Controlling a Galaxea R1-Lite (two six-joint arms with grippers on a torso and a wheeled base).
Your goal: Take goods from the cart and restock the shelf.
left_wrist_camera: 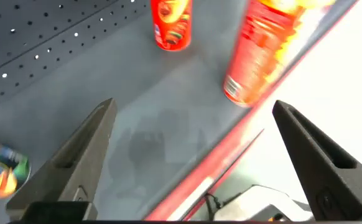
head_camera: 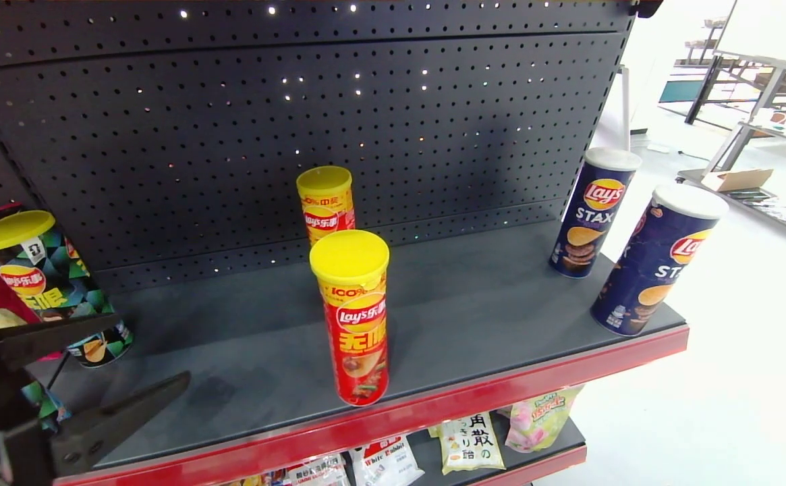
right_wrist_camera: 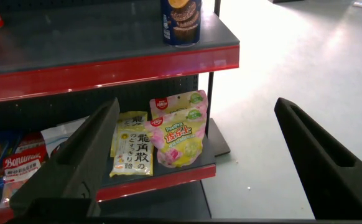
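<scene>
Jaws of the left gripper [left_wrist_camera: 194, 106] stand wide and empty above the left front of the dark grey, red-lipped metal shelf [head_camera: 500, 304]; the right gripper [right_wrist_camera: 196, 102] is equally spread, holding nothing. A tall red cardboard chip tube with yellow lid [head_camera: 355, 317] stands upright at the shelf's front edge, so any pull-back toward the cart should go straight rearward, never sideways into it.
</scene>
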